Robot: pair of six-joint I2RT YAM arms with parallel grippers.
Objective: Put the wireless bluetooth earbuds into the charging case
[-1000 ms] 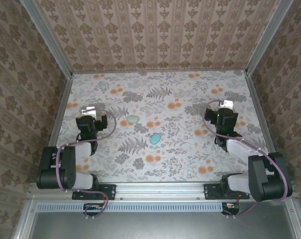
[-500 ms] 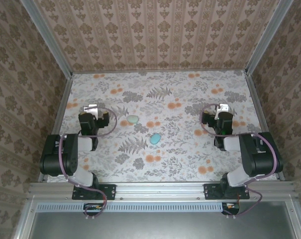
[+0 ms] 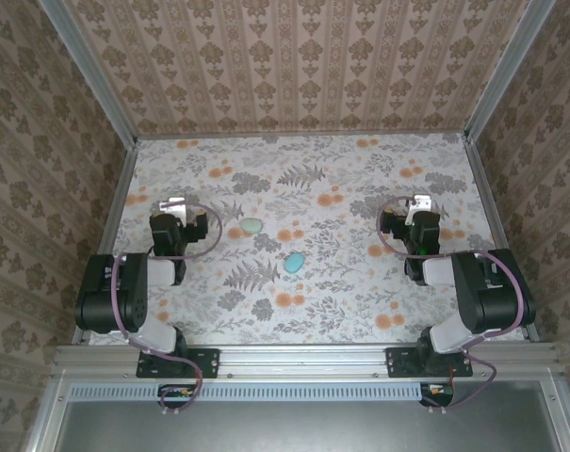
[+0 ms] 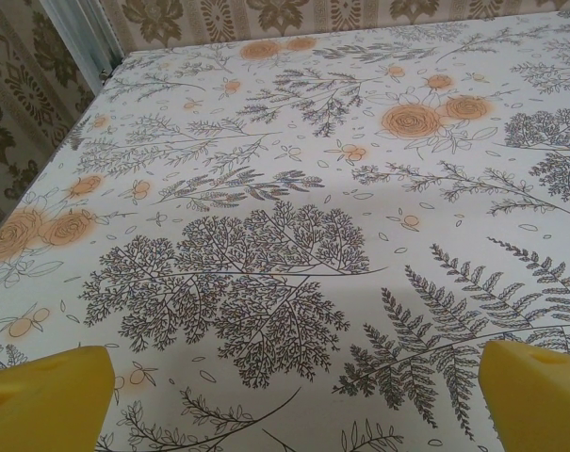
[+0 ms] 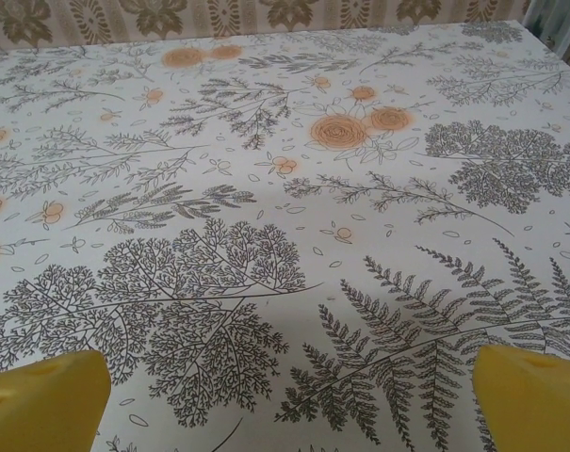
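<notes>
The flowered table (image 3: 360, 169) stretches ahead of both arms. The left gripper (image 3: 174, 204) and right gripper (image 3: 422, 201) hang low, yellow fingers (image 4: 41, 400) spread wide, gripping nothing. A pale green oval (image 3: 252, 225) sits right of the left gripper. A blue oval (image 3: 294, 263) lies between the grippers, back toward the bases. The earbuds are too small to make out.

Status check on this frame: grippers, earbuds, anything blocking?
Both open, empty: left gripper, right gripper. Mid-table, green oval and blue oval, apart, untouched. Tiny earbuds: too small to tell. No obstacle seen.
</notes>
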